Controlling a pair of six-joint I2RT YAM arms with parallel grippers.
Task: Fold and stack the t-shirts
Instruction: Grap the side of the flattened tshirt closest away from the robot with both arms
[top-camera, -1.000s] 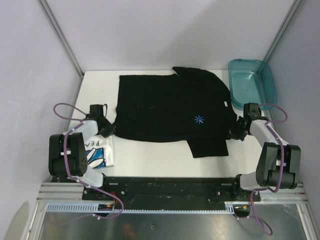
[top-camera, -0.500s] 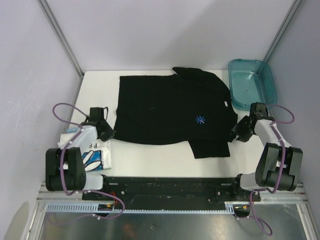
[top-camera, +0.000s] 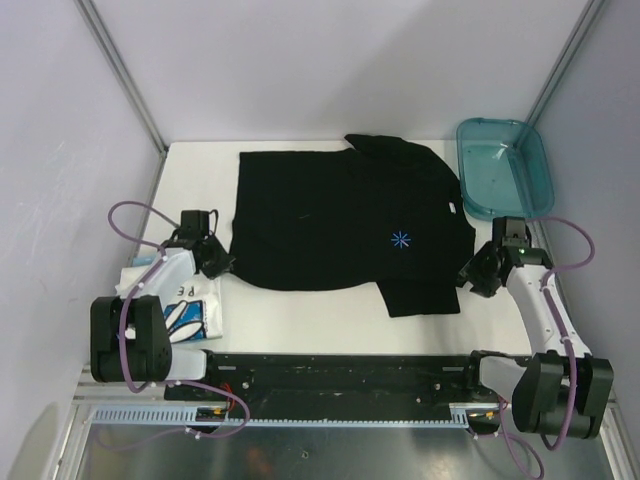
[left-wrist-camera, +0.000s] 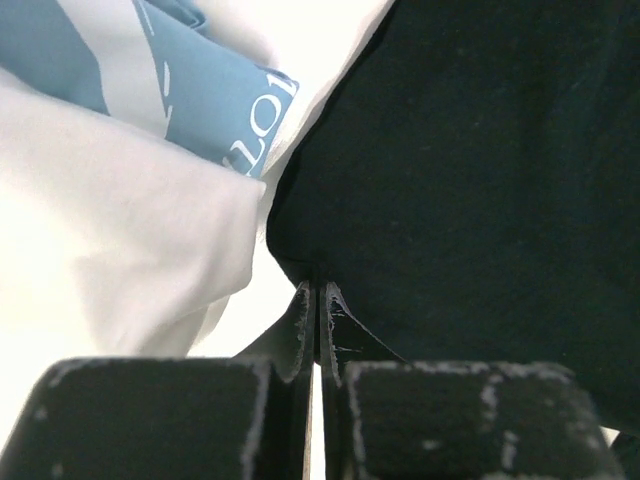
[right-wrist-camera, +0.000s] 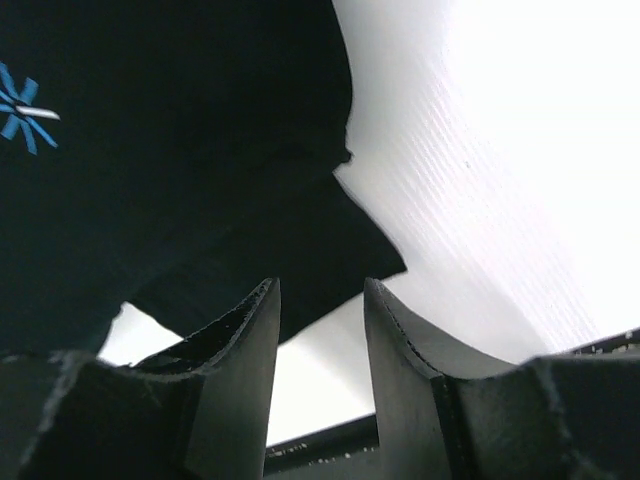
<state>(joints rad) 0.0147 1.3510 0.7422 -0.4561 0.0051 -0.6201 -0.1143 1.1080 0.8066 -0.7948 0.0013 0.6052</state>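
I have the black shirt (top-camera: 350, 220) lying flat in the middle of the counter (top-camera: 300, 312). It runs sideways. Its bottom edge is by my left arm and its neck is by my right arm. One sleeve sticks out toward me.

My left tool (left-wrist-camera: 316, 300) is pinched all the way closed. Its tips sit right at the near bottom corner of the black shirt. I think it has nipped the edge of the cloth, but I cannot see cloth between the tips, so I am not sure.

My right tool (right-wrist-camera: 320, 330) is open about halfway and has nothing in it. It is low, just beside the neck end of the shirt. The cloth lies to its left, and the edge by the sleeve is right in front of the gap. I think it must slide in that way to grab its side.

The white shirt (top-camera: 188, 305) with blue print is folded by my left arm, near the black one. The blue bin (top-camera: 540, 170) is in the far right corner. I see nothing in it.
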